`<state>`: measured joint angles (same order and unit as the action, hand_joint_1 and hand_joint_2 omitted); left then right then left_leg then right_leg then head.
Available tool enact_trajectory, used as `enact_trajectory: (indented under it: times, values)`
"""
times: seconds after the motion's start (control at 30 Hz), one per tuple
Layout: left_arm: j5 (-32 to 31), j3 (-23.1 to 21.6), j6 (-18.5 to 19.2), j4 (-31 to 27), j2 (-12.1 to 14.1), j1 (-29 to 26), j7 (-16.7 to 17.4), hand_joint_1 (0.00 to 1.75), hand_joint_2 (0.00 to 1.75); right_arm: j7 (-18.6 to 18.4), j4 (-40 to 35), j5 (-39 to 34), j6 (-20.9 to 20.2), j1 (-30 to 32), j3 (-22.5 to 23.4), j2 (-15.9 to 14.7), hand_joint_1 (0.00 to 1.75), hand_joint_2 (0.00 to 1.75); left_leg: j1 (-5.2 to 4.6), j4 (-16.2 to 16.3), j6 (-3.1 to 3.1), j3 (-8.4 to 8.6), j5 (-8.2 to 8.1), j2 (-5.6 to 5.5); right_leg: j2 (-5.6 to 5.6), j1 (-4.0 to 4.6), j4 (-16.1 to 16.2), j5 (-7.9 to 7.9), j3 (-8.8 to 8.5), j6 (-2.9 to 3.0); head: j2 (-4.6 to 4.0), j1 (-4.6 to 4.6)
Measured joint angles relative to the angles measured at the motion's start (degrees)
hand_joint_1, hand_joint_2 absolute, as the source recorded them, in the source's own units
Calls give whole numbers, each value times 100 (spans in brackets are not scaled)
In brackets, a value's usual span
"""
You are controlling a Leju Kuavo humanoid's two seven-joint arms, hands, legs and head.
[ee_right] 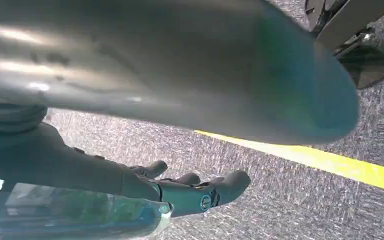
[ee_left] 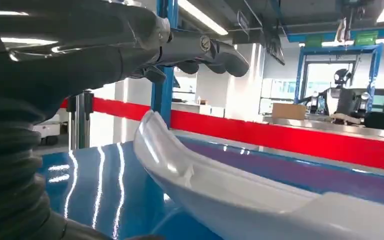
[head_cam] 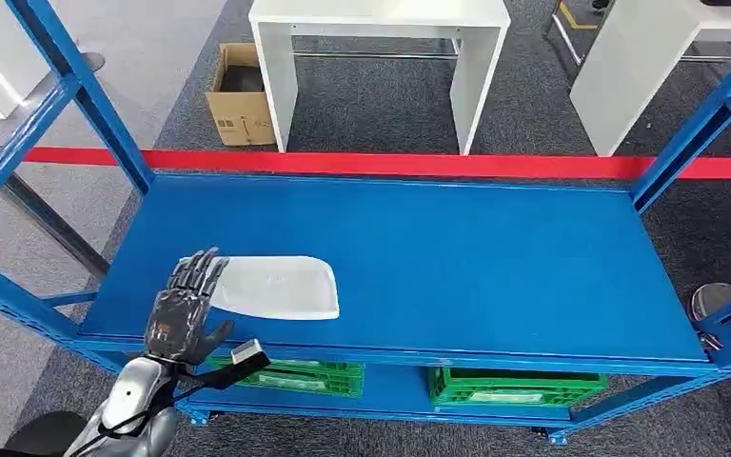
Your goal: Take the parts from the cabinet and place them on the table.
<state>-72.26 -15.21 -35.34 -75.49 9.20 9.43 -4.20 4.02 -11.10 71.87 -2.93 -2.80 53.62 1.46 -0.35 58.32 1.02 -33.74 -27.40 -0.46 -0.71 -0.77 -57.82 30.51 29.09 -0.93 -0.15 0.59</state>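
Observation:
A flat white plastic part (head_cam: pixel 281 288) with rounded corners lies on the blue cabinet shelf (head_cam: pixel 476 257), near its front left. My left hand (head_cam: pixel 183 305) reaches over the shelf's front edge, and its straight, spread fingers overlap the part's left end. In the left wrist view the fingers (ee_left: pixel 205 50) hover just above the part's raised rim (ee_left: pixel 200 180), with a gap between them and nothing held. My right hand (ee_right: pixel 190 192) hangs low over grey carpet, fingers loosely extended and holding nothing.
Two green crates (head_cam: pixel 514 386) sit on the lower shelf. Blue uprights (head_cam: pixel 685 143) frame the cabinet's corners. Beyond a red barrier belt (head_cam: pixel 390 164) stand a white table (head_cam: pixel 381 19) and a cardboard box (head_cam: pixel 241 95). The shelf right of the part is bare.

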Motion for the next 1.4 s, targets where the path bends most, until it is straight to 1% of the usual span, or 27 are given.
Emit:
enact_trajectory:
  times: [0.23, 0.57, 0.73, 0.9, 1.03, 1.2, 1.4]
  values:
    - [-2, -42, 7, 218, -50, 114, -35, 0, 175, 22, 0, -24, 2, -1, 0, 4, 0, 0, 0, 0, 0, 0, 0, 1, 0, 0, 0, 0, 1, 0, 0, -2]
    - [42, -142, 13, 566, -129, 425, -157, 0, 175, 55, 0, -55, 37, -2, 0, 57, 0, 0, 0, 0, 0, 1, 0, 0, 0, 0, 0, 0, -1, 0, 0, 0]
    - [214, -186, -11, 843, -142, 655, -253, 0, 175, 52, 0, -44, 37, -15, 0, 77, 0, 0, 0, 0, 0, 1, 0, 0, 0, 0, 0, 0, -1, 0, 0, 0]
    - [245, -238, -35, 1008, -144, 777, -293, 0, 175, 52, 0, -42, 37, -20, 0, 90, 0, 0, 0, 0, 0, 1, 0, -1, 0, 0, 0, 0, -1, 0, 0, 0]
    - [509, -295, -140, 1311, -131, 990, -391, 0, 175, 33, 0, -4, 55, -33, 0, 105, 0, 0, 0, 0, 0, 2, 0, -1, 0, 1, 0, 0, -3, 0, 0, 0]
    - [691, -365, -300, 1751, -122, 1253, -542, 0, 175, 15, 0, -9, 74, -43, 0, 118, 0, 0, 0, 0, 0, 4, 1, -4, 2, 0, -1, 0, -9, 0, 0, -2]
    - [745, -452, -326, 2098, -120, 1499, -601, 0, 175, 15, 0, -39, 98, -53, 0, 133, 0, 0, 0, 0, 0, 11, 1, -4, 2, 0, -1, 0, -16, 0, 0, -2]
